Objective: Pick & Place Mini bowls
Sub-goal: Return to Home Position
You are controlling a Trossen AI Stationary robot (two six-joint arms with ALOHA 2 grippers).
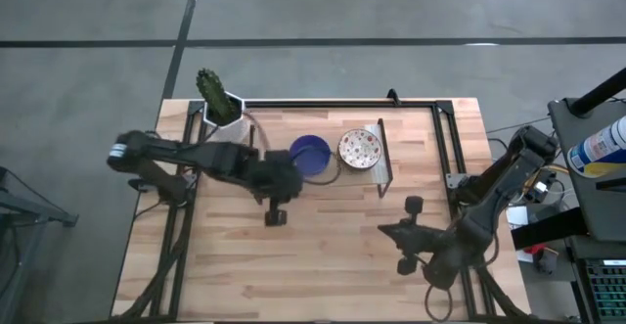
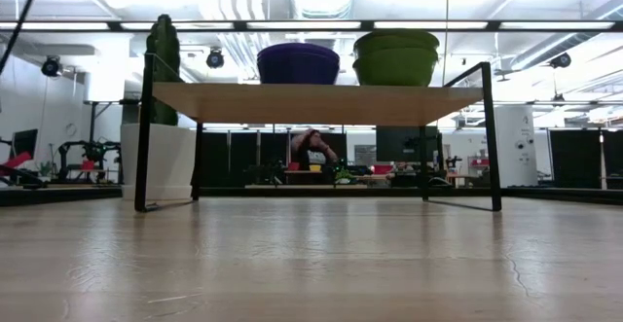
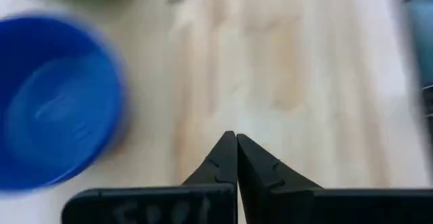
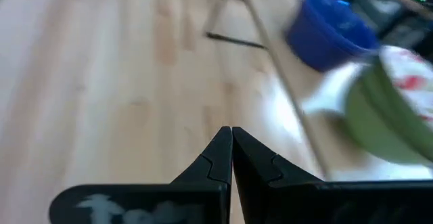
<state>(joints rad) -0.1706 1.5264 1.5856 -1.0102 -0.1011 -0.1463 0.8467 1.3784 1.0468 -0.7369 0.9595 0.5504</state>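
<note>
High view: the bench [image 1: 323, 275] carries the shelf [image 2: 311, 103], and on it the blue mini bowls [image 1: 309, 154] and the red-and-white mini bowls [image 1: 359, 148] stand as two stacks side by side. The left gripper [image 3: 235, 141] hangs just beside the blue stack, jaws closed on nothing, so a low sideways swing could knock it off the shelf; the right gripper [image 4: 231, 132], jaws closed and empty too, is farther off.
</note>
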